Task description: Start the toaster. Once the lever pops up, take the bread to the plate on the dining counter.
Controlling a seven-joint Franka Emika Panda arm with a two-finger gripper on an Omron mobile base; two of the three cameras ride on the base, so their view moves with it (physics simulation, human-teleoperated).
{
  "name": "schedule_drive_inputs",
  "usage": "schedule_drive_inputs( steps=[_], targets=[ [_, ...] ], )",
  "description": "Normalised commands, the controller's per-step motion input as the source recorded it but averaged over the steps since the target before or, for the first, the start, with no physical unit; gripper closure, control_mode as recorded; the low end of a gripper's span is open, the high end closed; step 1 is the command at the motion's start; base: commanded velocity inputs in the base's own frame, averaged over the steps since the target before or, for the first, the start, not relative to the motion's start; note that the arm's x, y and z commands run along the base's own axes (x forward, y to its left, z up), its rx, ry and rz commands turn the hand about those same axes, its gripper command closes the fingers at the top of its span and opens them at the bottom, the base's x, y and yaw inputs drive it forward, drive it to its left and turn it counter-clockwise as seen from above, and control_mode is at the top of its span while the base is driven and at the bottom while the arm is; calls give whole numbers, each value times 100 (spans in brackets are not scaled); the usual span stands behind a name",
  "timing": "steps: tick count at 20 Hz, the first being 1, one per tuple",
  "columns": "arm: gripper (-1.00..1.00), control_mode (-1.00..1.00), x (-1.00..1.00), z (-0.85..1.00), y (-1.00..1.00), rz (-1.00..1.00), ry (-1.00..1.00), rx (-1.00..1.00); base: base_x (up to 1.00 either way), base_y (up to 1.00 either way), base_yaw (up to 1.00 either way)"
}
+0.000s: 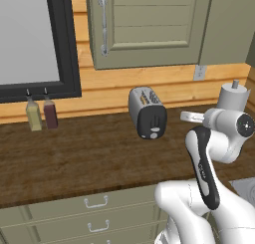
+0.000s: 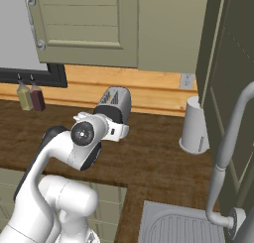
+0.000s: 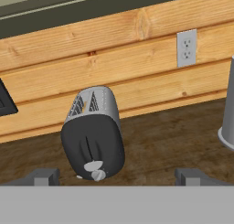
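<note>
- Left base view: the toaster stands on the dark wood tabletop, close to the wooden back wall, with its black end panel turned toward the front edge.
- Something tan shows in its top slots; whether it is the bread is too small to tell.
- Two bottles, one yellowish and one dark red, stand side by side at the wall under the dark-framed window, well left of the toaster.
- An olive cabinet door with a metal handle hangs above the toaster, and olive drawers run beneath the tabletop.
- The white arm rises at lower right; its wrist sits to the right of the toaster, apart from it.
- Right base view: the toaster sits just behind the arm's wrist, partly covered by it.
- A pale grey cylinder stands to the toaster's right near a wall outlet.
- A steel sink and a cabinet door's curved handle are at lower right.
- Hand view: the jaws stand wide apart and hold nothing, their tips at either side of the bottom edge.
- The toaster lies between and beyond them, not touched.
- On its black end panel the lever sits low, just above the round knob.
</note>
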Motion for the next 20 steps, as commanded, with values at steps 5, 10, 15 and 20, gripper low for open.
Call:
schedule_drive_inputs(
  steps=[5,10,15,20],
  targets=[
    [-100,-100,0,0,0,0,0,0,0,0,0],
    [-100,-100,0,0,0,0,0,0,0,0,0],
    [-100,-100,0,0,0,0,0,0,0,0,0],
    [-100,-100,0,0,0,0,0,0,0,0,0]
  ],
)
